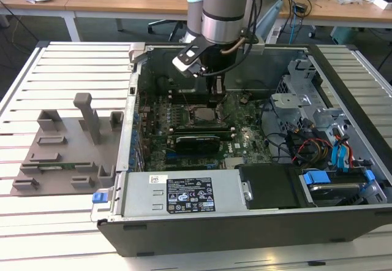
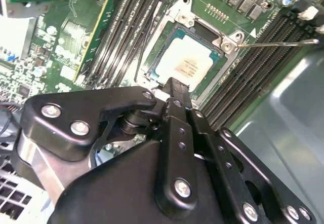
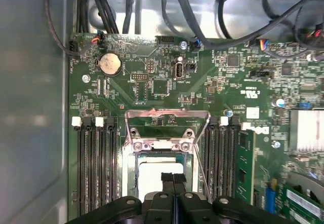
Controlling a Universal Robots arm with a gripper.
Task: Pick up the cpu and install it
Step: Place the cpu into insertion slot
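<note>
The cpu (image 2: 190, 64), a silvery-white square chip, lies flat inside the motherboard socket (image 2: 223, 41). It is also seen in the first wrist view, cpu (image 3: 151, 176), and in the exterior view, cpu (image 1: 205, 113), near the middle of the open computer case. The socket's metal load plate (image 3: 167, 116) stands swung up and open. My gripper (image 3: 173, 178) hangs just above one edge of the chip with its two black fingers pressed together and nothing between them. From the second wrist view the gripper (image 2: 174, 88) overlaps the chip's near edge.
Memory slots (image 3: 96, 158) flank the socket on both sides. A thin socket lever (image 2: 278, 43) sticks out sideways. A grey holder plate with posts (image 1: 67, 142) lies on the slatted table at the exterior view's left. The power supply (image 1: 184, 194), drive cage (image 1: 306, 93) and cables crowd the case.
</note>
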